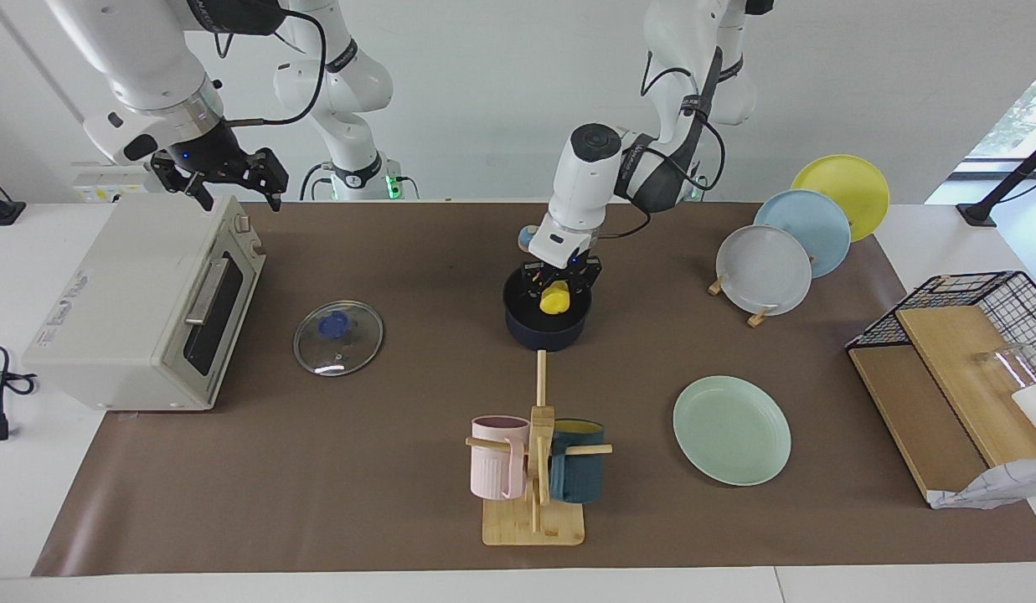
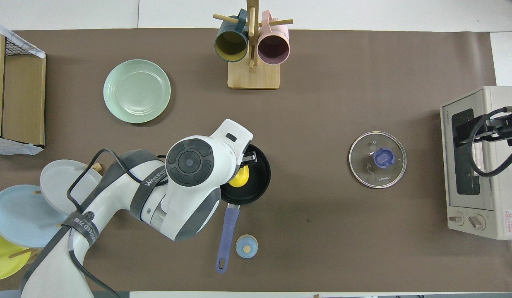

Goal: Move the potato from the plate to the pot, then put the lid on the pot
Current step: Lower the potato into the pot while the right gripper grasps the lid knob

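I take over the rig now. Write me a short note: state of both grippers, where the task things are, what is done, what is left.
Left gripper: shut on the potato, coming down into the pot.
Right gripper: open, waiting over the toaster oven.
Plate: bare, toward the left arm's end.
Lid: flat on the mat between pot and oven.
Done: potato carried from plate to pot.
Left: release the potato, withdraw, put the lid on the pot.

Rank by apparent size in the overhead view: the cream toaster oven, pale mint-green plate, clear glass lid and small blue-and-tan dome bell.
1. Cream toaster oven, partly cut off by the frame.
2. Pale mint-green plate.
3. Clear glass lid, only slightly smaller than the plate.
4. Blue-and-tan dome bell.
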### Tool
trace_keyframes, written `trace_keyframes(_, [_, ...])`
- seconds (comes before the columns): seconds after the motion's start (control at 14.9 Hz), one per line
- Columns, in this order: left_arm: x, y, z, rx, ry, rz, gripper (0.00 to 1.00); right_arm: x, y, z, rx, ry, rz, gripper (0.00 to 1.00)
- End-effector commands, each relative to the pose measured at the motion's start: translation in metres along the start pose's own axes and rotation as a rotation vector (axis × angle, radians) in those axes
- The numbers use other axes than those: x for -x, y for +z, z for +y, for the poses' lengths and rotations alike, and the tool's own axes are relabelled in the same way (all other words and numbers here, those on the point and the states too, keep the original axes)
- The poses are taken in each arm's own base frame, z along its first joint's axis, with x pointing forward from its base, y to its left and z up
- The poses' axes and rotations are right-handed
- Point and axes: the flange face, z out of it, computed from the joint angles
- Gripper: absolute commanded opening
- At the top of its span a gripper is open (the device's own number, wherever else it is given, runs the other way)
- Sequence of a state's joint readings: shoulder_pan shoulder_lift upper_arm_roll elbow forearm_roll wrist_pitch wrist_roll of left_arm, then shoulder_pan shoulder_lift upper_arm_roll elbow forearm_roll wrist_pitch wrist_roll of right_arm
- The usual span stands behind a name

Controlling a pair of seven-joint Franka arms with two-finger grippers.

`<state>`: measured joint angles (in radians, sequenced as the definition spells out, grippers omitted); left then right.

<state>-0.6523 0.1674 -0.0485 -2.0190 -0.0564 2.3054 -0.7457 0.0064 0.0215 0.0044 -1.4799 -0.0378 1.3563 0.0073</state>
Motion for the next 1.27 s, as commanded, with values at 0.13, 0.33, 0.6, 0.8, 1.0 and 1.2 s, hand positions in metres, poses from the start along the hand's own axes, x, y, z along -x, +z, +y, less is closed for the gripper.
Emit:
trace_keyframes(0.13, [0.006,0.026,-0.009,0.013,0.067,0.022,0.00,0.003,0.003,-0.005,-0.021,-0.006,0.018,1.00])
trace_keyframes(0.33, [0.006,0.034,-0.009,0.005,0.071,0.019,0.00,-0.008,0.014,-0.013,-0.064,-0.016,0.072,1.00])
trace_keyframes(0.6, [0.010,0.043,-0.010,-0.015,0.093,0.020,0.00,-0.034,0.047,-0.026,-0.066,-0.031,0.063,1.00])
trace_keyframes(0.8, [0.018,0.049,-0.003,-0.023,0.123,0.023,0.00,-0.061,0.085,-0.030,-0.063,-0.032,0.066,1.00])
trace_keyframes(1.0, [0.019,0.051,-0.004,-0.028,0.128,0.022,0.00,-0.068,0.136,-0.037,-0.063,-0.038,0.098,1.00])
trace_keyframes(1.2, [0.022,0.053,-0.004,-0.029,0.146,0.020,0.00,-0.066,0.175,-0.050,-0.061,-0.059,0.118,1.00])
